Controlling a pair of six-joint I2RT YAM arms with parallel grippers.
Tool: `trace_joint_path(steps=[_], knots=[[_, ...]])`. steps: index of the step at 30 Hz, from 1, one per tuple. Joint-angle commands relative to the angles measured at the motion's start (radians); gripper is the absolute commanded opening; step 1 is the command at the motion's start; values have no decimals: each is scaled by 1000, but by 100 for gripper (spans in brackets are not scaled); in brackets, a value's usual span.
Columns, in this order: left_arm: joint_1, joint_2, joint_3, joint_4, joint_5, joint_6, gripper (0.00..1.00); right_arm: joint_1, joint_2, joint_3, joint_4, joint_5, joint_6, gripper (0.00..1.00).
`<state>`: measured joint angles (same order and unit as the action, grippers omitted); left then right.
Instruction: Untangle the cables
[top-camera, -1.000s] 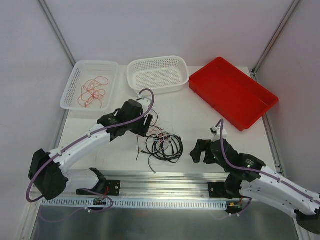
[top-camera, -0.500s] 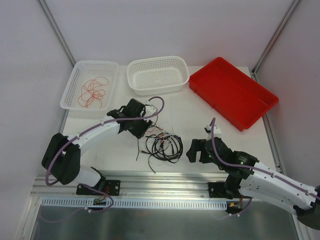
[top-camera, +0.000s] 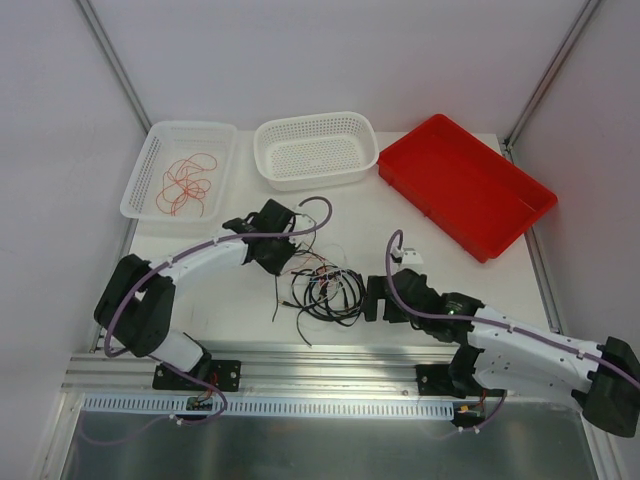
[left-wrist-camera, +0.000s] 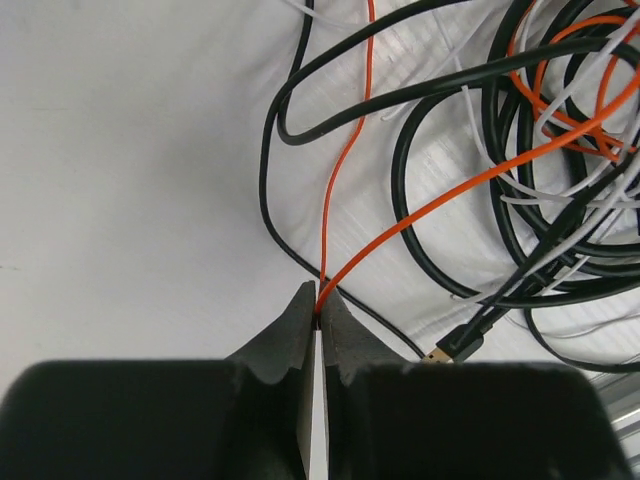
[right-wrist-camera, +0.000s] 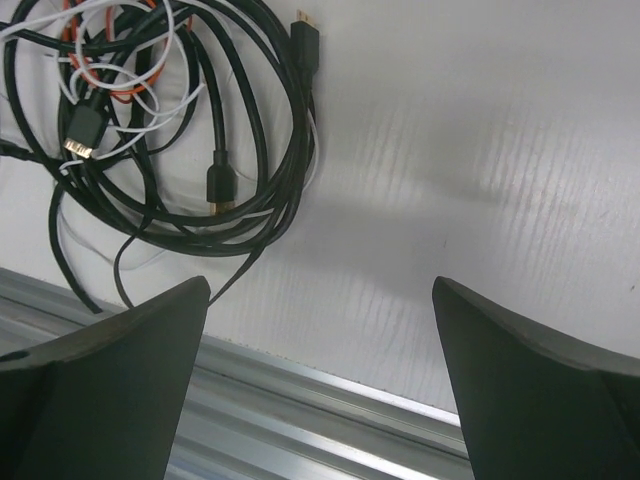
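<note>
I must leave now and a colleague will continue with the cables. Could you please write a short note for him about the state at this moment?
Left gripper: jaws shut on a thin red-orange wire at the edge of the tangle of black cords and white wires.
Right gripper: open, holding nothing, low beside the tangle's right side.
Done: some loose red-orange wires lie in the white rectangular mesh basket at far left.
Left: probably draw the pinched wire free, then separate the rest of the black, white and orange strands.
</note>
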<state>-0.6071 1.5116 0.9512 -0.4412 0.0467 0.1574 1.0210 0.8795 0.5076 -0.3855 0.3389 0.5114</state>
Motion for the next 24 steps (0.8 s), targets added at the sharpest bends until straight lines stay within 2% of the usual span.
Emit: trace_joint_path(steps=[1,5,7,14,24], knots=[[9,-114,23,10,-33,-33,0,7,80,65,71,17,70,99],[7,-287,1,12,-42,-96,0,5,160,91,89,49,105,99],[7,-345,12,1,-98,-122,0,5,206,127,91,57,101,99],[7,-536,152,-89,-91,-222,0,5,401,212,123,32,93,81],[7,-607,441,-218,-105,-292,0,-33,542,233,126,-6,127,59]])
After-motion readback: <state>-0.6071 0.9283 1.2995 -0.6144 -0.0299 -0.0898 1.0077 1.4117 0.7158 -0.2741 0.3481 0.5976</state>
